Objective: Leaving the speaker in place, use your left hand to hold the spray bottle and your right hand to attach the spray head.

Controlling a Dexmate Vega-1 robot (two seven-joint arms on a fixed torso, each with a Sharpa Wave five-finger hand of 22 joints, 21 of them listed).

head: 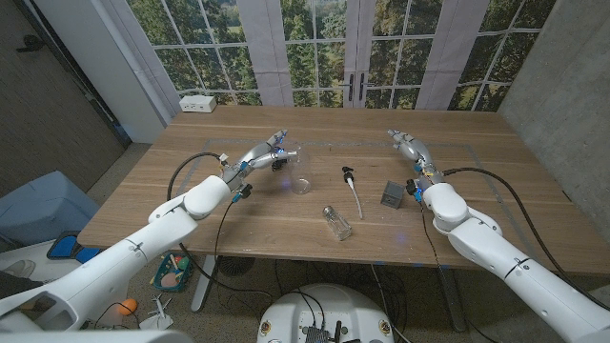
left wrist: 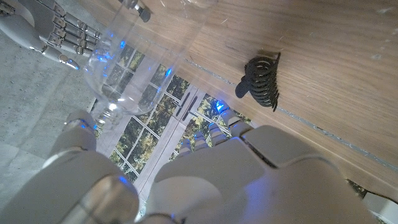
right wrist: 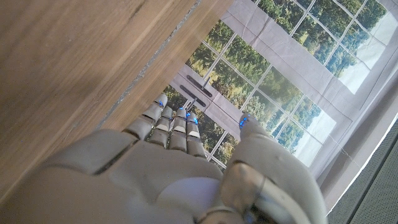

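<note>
Left hand: my left hand [head: 271, 150] is out over the far left part of the table [head: 238, 219]; its fingers are open beside a clear plastic bottle [head: 289, 155], which stands on the wood. In the left wrist view the bottle [left wrist: 130, 74] shows see-through just past my fingers [left wrist: 84, 134].
Right hand: my right hand [head: 408, 145] is over the far right part of the table, holding nothing. In the right wrist view the fingers [right wrist: 177, 124] are straight and close together, with the thumb [right wrist: 249, 140] apart from them.
Spray head: the black spray head [head: 349, 174] lies on the wood near the middle with its thin tube [head: 356, 200] running toward me, well apart from both hands.
Speaker: the small dark grey speaker [head: 393, 195] sits on the table right of the spray head, nearer to me than my right hand.
Other things: a small glass shaker [head: 336, 222] lies on its side nearer my edge. A black hair claw [left wrist: 261, 79] lies on the wood in the left wrist view.
Background: a white power strip [head: 198, 103] sits at the far left corner, with windows behind it.
</note>
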